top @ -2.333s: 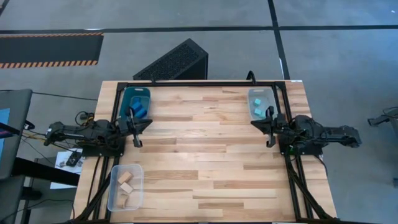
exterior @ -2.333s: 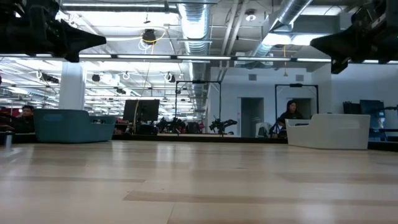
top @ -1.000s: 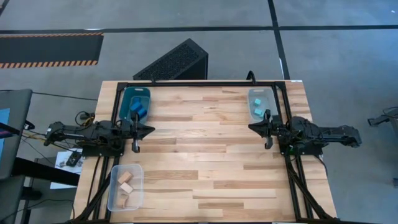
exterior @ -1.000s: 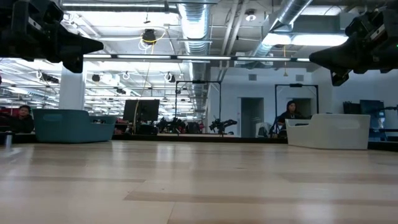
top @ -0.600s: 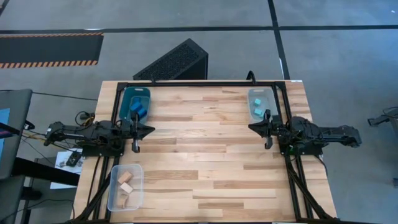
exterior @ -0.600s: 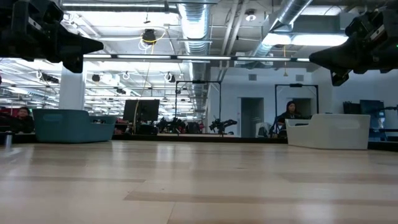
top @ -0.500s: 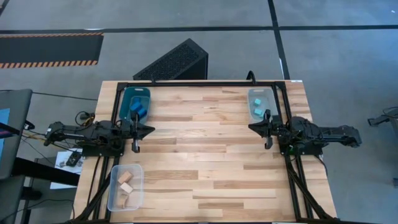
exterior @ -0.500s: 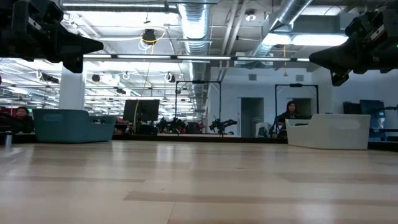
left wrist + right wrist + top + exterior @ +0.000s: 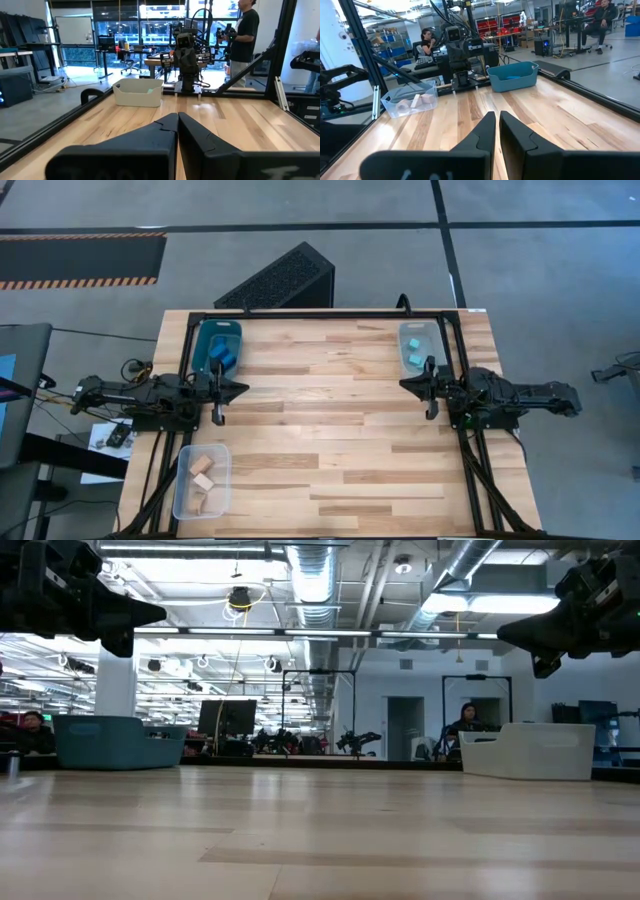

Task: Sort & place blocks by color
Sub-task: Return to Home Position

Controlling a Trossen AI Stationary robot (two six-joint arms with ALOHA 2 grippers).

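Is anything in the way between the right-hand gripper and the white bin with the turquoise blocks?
Nothing visible. The right gripper, fingers slightly open, hovers close by the white bin, with only bare table between them. The turquoise blocks already lie inside that bin.

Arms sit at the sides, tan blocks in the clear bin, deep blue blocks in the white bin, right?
Not quite: the white bin holds light turquoise blocks; the deep blue blocks sit in the teal bin, per the high view.
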